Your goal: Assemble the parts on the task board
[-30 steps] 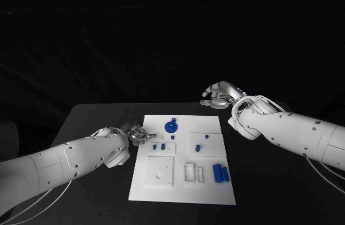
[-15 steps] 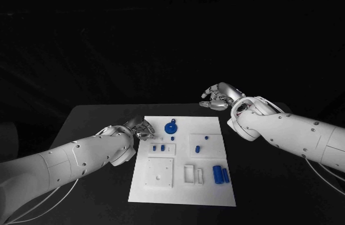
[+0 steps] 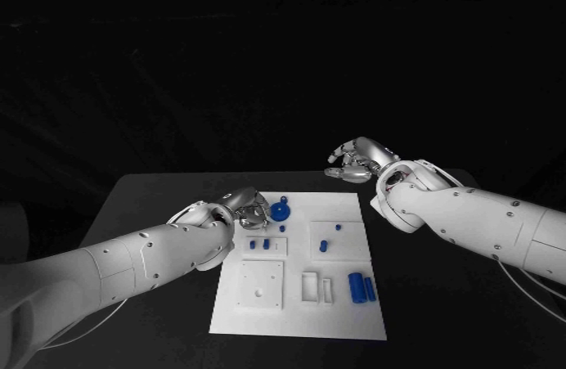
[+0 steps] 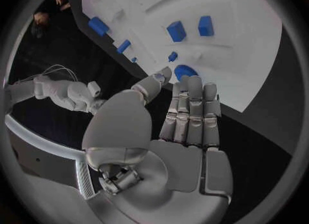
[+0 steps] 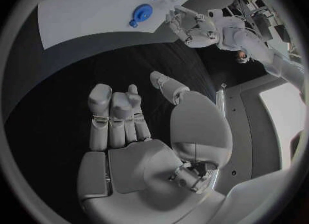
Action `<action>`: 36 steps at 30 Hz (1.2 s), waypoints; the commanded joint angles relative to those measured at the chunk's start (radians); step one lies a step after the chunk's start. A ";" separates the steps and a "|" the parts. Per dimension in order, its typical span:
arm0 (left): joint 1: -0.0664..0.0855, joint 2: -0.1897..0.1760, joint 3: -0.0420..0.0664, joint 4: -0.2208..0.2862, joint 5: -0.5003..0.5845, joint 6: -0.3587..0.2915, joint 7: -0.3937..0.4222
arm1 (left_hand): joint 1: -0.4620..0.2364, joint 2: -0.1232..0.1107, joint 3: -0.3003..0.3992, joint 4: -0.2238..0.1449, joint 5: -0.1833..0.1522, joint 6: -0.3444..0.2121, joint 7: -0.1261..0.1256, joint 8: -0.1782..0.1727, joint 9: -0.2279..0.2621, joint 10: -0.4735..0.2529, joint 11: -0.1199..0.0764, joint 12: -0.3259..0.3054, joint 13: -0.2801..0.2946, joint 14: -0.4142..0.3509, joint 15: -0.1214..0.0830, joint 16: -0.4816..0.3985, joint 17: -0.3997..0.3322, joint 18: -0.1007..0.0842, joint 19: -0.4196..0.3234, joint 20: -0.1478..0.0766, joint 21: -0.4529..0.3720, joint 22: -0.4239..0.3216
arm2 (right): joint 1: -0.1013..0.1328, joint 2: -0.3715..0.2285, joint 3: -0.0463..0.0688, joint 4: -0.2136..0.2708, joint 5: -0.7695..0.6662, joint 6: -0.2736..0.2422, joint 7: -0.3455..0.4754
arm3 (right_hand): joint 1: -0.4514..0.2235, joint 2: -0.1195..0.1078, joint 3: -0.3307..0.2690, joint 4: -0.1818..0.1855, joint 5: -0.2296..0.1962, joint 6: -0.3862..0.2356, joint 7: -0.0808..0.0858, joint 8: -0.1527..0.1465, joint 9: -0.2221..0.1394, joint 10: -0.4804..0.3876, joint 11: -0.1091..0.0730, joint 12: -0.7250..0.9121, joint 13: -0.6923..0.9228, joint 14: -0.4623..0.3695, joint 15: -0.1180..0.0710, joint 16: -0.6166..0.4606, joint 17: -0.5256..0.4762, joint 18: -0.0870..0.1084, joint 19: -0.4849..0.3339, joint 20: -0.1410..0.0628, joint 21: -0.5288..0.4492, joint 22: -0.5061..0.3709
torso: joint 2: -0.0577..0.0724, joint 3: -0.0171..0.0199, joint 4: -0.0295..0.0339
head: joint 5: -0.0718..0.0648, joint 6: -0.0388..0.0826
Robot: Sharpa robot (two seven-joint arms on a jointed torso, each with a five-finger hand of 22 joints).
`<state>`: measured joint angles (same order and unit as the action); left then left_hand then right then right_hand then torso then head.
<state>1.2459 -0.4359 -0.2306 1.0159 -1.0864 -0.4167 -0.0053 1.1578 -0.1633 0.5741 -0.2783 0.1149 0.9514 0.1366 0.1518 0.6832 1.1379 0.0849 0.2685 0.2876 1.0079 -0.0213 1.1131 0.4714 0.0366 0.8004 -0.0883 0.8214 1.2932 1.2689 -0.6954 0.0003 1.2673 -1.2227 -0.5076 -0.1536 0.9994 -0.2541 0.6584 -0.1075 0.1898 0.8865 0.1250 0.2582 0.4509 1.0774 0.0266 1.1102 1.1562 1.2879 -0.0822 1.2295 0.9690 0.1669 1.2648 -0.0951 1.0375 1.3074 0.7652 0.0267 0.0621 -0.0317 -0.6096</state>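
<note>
The white task board [image 3: 342, 320] lies in the middle of the table. A round blue part [image 3: 280, 211] sits near its far left corner. My left hand [image 3: 244, 208] hovers just left of that part with its fingers stretched out side by side and nothing in them; the fingertips [image 4: 192, 82] almost reach the round blue part [image 4: 185, 71]. My right hand [image 3: 357, 160] hangs above the table beyond the board's far right corner. Its fingers [image 5: 116, 113] are loosely bent, the thumb stands off, and it holds nothing.
Small blue pegs [image 3: 267, 241] stand in the board's middle row, and another peg [image 3: 323, 244] is to their right. Two blue cylinders [image 3: 362, 286] lie near the right edge beside white frames [image 3: 310, 285]. A square white plate [image 3: 262, 281] sits at the near left.
My left hand has moved from the board's left edge to the right, beside the round blue part. The right hand has hardly moved.
</note>
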 commanded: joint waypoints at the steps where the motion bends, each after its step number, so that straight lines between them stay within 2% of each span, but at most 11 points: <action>1: 0.002 0.010 0.000 0.003 -0.115 -0.013 0.027 | 0.000 -0.011 -0.003 -0.001 -0.005 0.010 0.002 0.006 -0.005 0.010 -0.002 -0.013 -0.002 0.010 -0.004 0.024 0.012 0.012 0.015 -0.035 0.012 0.010 | -0.001 0.001 0.000 0.001 -0.002 0.014 0.010 | 0.006 0.001 -0.005 0.001 0.006 -0.011 0.017 0.004 0.000 0.004 0.001 0.004 -0.001 0.006 -0.001 -0.004 0.001 0.095 -0.001 -0.006 -0.004 0.007 | 0.000 0.0005 0.0003 | -0.005 0.000; 6: 0.003 0.032 -0.001 -0.002 -0.166 0.008 0.010 | 0.005 -0.015 -0.005 0.000 -0.004 0.013 0.001 0.009 -0.014 0.018 -0.005 -0.035 -0.004 0.033 -0.009 0.066 0.030 0.021 0.042 -0.041 0.034 0.027 | 0.000 0.001 0.000 0.003 -0.002 0.014 0.010 | 0.006 0.001 -0.005 0.000 0.006 -0.011 0.017 0.004 0.000 0.004 0.001 0.005 -0.002 0.006 -0.001 -0.004 0.001 0.095 -0.001 -0.006 -0.004 0.007 | 0.000 0.0003 0.0014 | -0.007 -0.002; 12: 0.002 0.069 -0.002 -0.037 -0.202 0.049 -0.011 | 0.007 -0.018 -0.004 0.005 -0.005 0.002 0.003 0.004 -0.025 -0.007 0.004 -0.077 -0.015 0.051 -0.002 0.097 0.041 0.035 0.064 -0.037 0.055 0.036 | 0.000 0.004 0.000 0.004 -0.002 0.015 0.010 | 0.006 0.001 -0.005 0.000 0.006 -0.011 0.017 0.004 0.000 0.004 0.001 0.005 -0.002 0.006 -0.001 -0.004 0.001 0.095 -0.001 -0.006 -0.004 0.007 | 0.001 -0.0003 -0.0004 | -0.009 -0.002; 19: 0.001 0.094 -0.003 -0.077 -0.209 0.057 -0.018 | 0.010 -0.015 -0.003 0.008 -0.001 -0.010 0.005 0.000 -0.037 -0.022 0.009 -0.116 -0.024 0.068 0.003 0.130 0.051 0.051 0.083 -0.032 0.081 0.038 | 0.000 0.004 0.000 0.007 -0.002 0.014 0.009 | 0.006 0.001 -0.005 0.000 0.006 -0.011 0.017 0.004 0.000 0.004 0.001 0.005 -0.002 0.006 -0.001 -0.004 0.001 0.095 -0.001 -0.006 -0.004 0.007 | 0.000 -0.0003 0.0000 | -0.014 -0.004; 24: -0.001 0.113 -0.005 -0.102 -0.209 0.063 -0.020 | 0.010 -0.014 -0.001 0.009 0.000 -0.016 0.005 -0.002 -0.043 -0.030 0.014 -0.133 -0.032 0.068 0.007 0.138 0.052 0.056 0.084 -0.028 0.089 0.037 | 0.000 0.005 0.000 0.009 -0.002 0.014 0.009 | 0.007 0.001 -0.005 0.000 0.006 -0.011 0.017 0.004 0.000 0.004 0.001 0.005 -0.002 0.006 -0.001 -0.004 0.001 0.095 -0.001 -0.006 -0.004 0.007 | 0.004 -0.0002 -0.0023 | -0.014 -0.002; 32: -0.007 0.127 -0.006 -0.121 -0.212 0.078 -0.022 | 0.009 -0.012 0.000 0.012 -0.001 -0.020 0.003 -0.003 -0.048 -0.047 0.020 -0.155 -0.042 0.067 0.013 0.144 0.051 0.061 0.082 -0.022 0.094 0.036 | 0.000 0.005 0.000 0.015 -0.002 0.014 0.009 | 0.007 0.001 -0.005 0.000 0.006 -0.011 0.017 0.004 0.000 0.004 0.001 0.005 -0.002 0.006 -0.001 -0.004 0.002 0.095 0.000 -0.006 -0.004 0.007 | 0.007 0.0003 -0.0042 | -0.015 -0.004; 36: -0.008 0.131 -0.006 -0.128 -0.213 0.090 -0.024 | 0.011 -0.005 0.000 0.012 -0.001 -0.014 0.003 0.001 -0.051 -0.028 0.016 -0.154 -0.043 0.076 0.010 0.160 0.055 0.068 0.091 -0.022 0.107 0.038 | 0.000 0.005 0.000 0.015 -0.002 0.014 0.009 | 0.007 0.001 -0.005 0.000 0.006 -0.011 0.017 0.004 0.000 0.004 0.001 0.005 -0.002 0.006 -0.001 -0.004 0.002 0.095 0.000 -0.006 -0.004 0.007 | 0.008 0.0009 -0.0039 | -0.017 -0.006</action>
<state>1.2381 -0.3085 -0.2370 0.8890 -1.2897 -0.3519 -0.0263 1.1643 -0.1697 0.5741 -0.2726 0.1151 0.9408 0.1390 0.1540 0.6326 1.1161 0.0896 0.1140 0.2447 1.0793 -0.0108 1.2710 0.5253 0.0535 0.8852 -0.1092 0.9253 1.3077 1.2691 -0.6906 0.0005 1.2805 -1.2220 -0.5046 -0.1530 0.9994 -0.2541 0.6584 -0.1075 0.1897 0.8846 0.1233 0.2582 0.4509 1.0774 0.0266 1.1102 1.1555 1.2879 -0.0822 1.2295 0.9697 0.1669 1.2641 -0.0944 1.0375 1.3081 0.7719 0.0271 0.0580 -0.0476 -0.6146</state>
